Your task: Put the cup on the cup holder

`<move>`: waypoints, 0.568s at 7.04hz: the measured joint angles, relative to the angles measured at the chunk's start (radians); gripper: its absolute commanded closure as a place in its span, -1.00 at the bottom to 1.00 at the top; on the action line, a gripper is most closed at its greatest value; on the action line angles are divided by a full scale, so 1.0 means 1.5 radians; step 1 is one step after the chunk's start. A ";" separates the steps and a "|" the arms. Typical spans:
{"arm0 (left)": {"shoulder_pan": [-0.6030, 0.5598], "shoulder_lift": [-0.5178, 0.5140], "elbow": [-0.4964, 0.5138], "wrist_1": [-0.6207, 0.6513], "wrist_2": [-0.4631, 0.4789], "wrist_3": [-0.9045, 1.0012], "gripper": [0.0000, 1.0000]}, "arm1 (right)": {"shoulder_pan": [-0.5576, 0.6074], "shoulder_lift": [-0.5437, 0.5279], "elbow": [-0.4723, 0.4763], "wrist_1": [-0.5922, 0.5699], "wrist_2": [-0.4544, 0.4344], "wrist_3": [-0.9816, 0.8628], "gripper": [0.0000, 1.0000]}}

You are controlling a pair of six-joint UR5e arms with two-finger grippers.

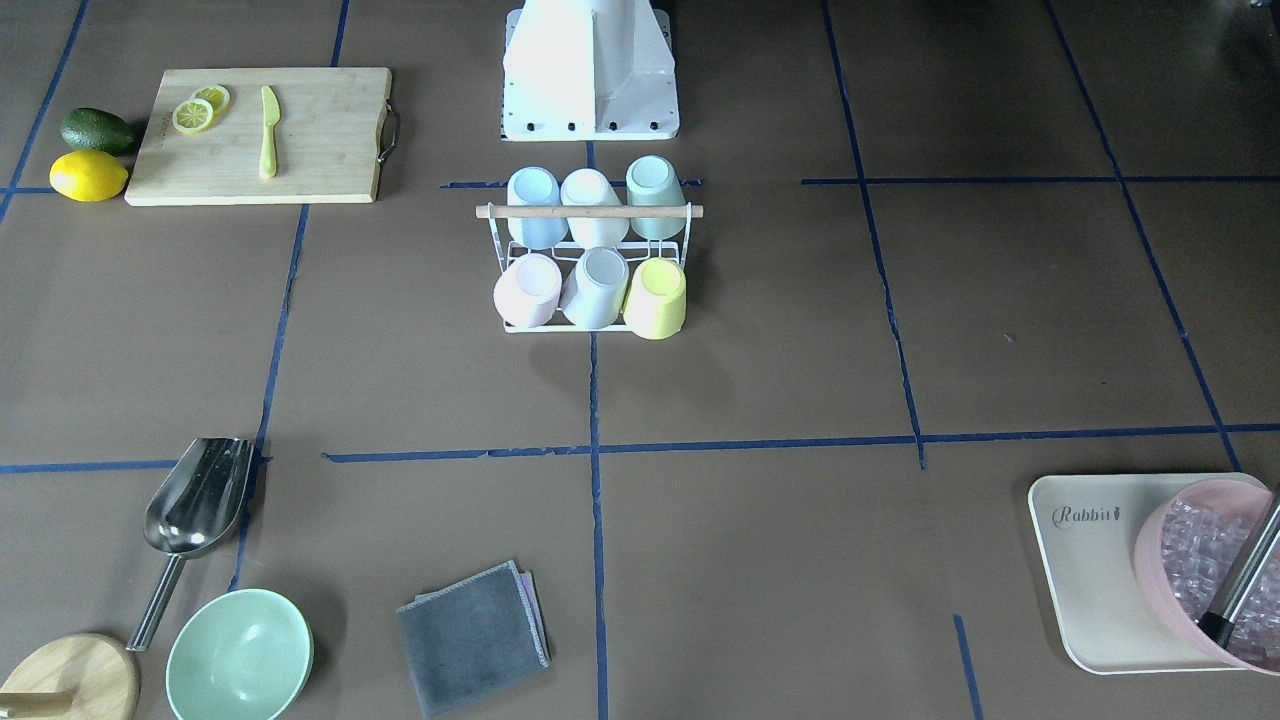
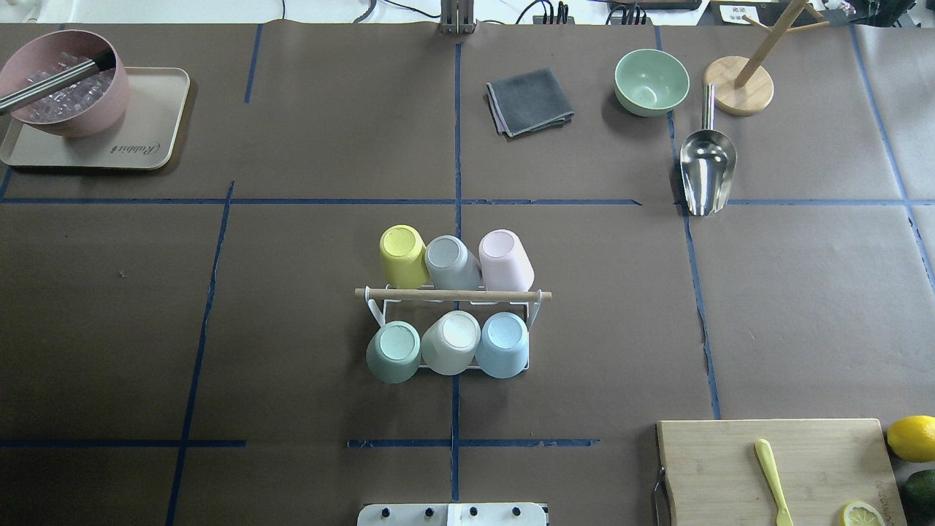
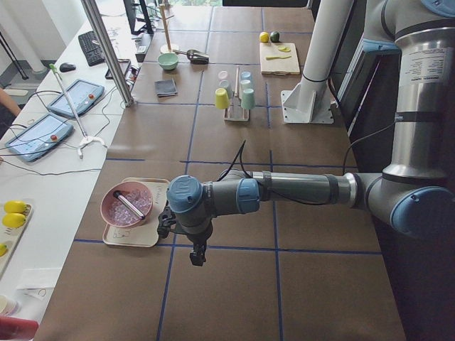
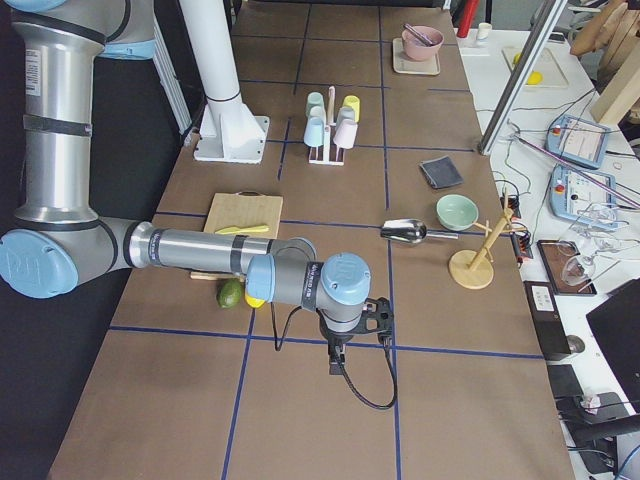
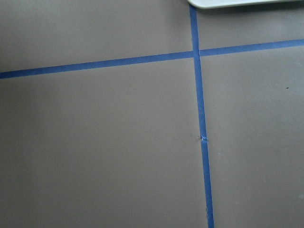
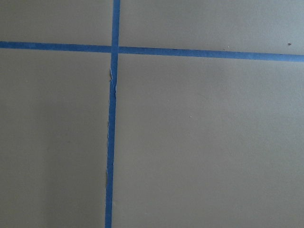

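The cup holder (image 2: 453, 294), a white wire rack with a wooden rod handle, stands at the table's middle; it also shows in the front view (image 1: 590, 211). Several pastel cups sit upside down on its prongs: yellow (image 2: 403, 254), grey (image 2: 449, 261) and pink (image 2: 505, 258) in the far row, green (image 2: 394, 351), white (image 2: 452, 341) and blue (image 2: 504, 343) in the near row. My left gripper (image 3: 205, 244) hangs over the table's left end near the tray. My right gripper (image 4: 372, 318) hangs over the right end. Both are far from the rack, and I cannot tell whether they are open or shut.
A beige tray (image 2: 146, 139) holds a pink bowl of ice (image 2: 62, 91) at the far left. A grey cloth (image 2: 527, 101), green bowl (image 2: 651, 81), metal scoop (image 2: 706, 164) and wooden stand (image 2: 739, 93) lie far right. A cutting board (image 2: 730, 467) with a knife, lemon and avocado is near right.
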 measured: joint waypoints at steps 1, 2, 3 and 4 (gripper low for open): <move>0.000 0.000 -0.001 0.000 0.000 0.000 -1.00 | 0.000 0.000 0.000 0.000 0.000 0.000 -1.00; 0.000 0.000 -0.004 0.000 -0.001 0.000 -1.00 | 0.000 0.000 0.000 0.000 -0.001 0.000 -1.00; 0.000 0.000 -0.007 0.001 -0.001 0.000 -1.00 | 0.000 0.000 0.000 0.000 -0.001 0.000 -1.00; 0.000 0.000 -0.008 0.001 -0.001 0.000 -1.00 | 0.000 0.001 0.001 0.001 -0.002 0.000 -1.00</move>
